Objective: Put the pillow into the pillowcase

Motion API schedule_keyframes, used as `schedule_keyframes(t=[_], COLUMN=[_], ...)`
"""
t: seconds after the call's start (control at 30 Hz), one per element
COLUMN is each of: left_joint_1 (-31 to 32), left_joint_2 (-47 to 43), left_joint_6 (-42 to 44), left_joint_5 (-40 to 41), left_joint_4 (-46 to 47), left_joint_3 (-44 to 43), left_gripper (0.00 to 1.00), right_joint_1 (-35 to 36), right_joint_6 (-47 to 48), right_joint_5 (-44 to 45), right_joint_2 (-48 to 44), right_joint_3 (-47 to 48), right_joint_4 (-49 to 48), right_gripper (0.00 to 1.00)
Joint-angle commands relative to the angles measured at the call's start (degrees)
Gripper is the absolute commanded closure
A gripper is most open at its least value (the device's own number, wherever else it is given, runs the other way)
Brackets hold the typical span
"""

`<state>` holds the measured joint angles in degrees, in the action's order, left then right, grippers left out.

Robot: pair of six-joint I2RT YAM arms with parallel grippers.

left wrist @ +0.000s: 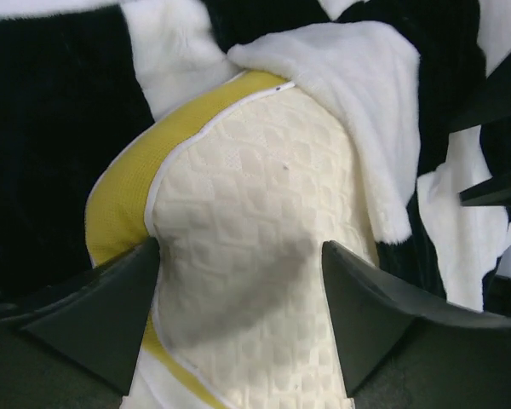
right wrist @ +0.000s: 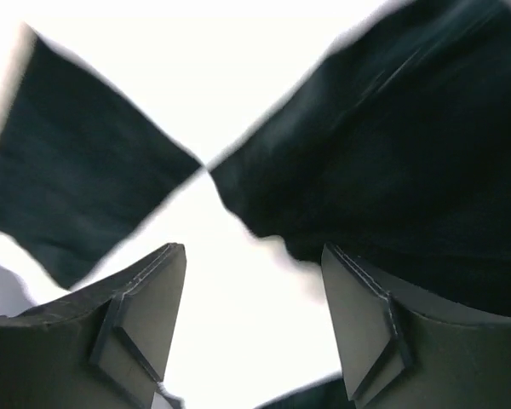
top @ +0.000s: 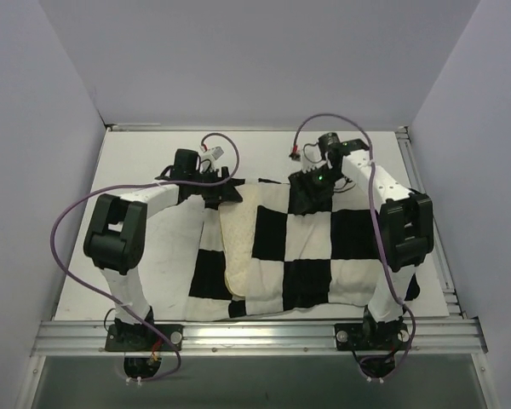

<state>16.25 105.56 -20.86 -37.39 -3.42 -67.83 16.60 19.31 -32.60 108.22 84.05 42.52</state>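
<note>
— Where's the pillow (left wrist: 264,230)?
— On my desk (top: 136,162), partly covered by the pillowcase (top: 324,247). Left jaws spread wide astride its bare corner; right jaws open over the case, gripping nothing.

Top view: bright, even light from above; soft shadows on the white tabletop (top: 145,162).
Left wrist: cream quilted rectangular pillow (left wrist: 264,213) sharp, shaded near the bottom.
Right wrist: black-and-white checkered fabric pillowcase (right wrist: 409,153) blurred, white squares glaring.
</note>
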Motion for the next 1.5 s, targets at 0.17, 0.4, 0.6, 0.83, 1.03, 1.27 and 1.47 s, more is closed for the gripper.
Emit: schedule_keyframes(t=[0.17, 0.4, 0.6, 0.83, 1.03, 1.27, 1.47], left_joint_1=[4.0, 4.4, 4.9, 5.2, 5.5, 9.1, 9.1], left_joint_2=[2.0, -0.4, -1.1, -1.4, 7.3, 16.8, 19.9], left_joint_6=[-5.0, -9.3, -12.0, -18.6, -42.6, -65.6, -67.6], left_joint_5=[-7.8, -7.7, -10.0, -12.1, -14.8, -9.2, -7.6], left_joint_4=[8.6, 15.4, 19.0, 31.0, 61.9, 88.5, 90.7], left_joint_3=[3.6, 7.6, 8.9, 13.4, 15.0, 9.3, 8.2], left_gripper=[0.73, 0.8, 0.85, 0.91, 1.0, 1.0, 1.0], right_joint_1=[0.0, 7.3, 8.4, 8.4, 9.1, 15.3, 17.3], right_joint_6=[-14.8, -17.9, -17.7, -19.3, -26.1, -55.2, -75.1], right_joint_5=[-2.0, 5.3, 9.6, 5.4, -18.4, -28.8, -25.7], right_joint_2=[7.4, 14.1, 18.0, 19.3, 10.8, -1.3, -6.7], right_joint_3=[31.3, 32.1, 32.1, 33.4, 26.6, 8.4, -3.1], right_joint_4=[5.4, 4.6, 4.3, 3.4, -6.8, -34.1, -62.1], right_gripper=[0.39, 0.41, 0.43, 0.9, 1.0, 1.0, 1.0])
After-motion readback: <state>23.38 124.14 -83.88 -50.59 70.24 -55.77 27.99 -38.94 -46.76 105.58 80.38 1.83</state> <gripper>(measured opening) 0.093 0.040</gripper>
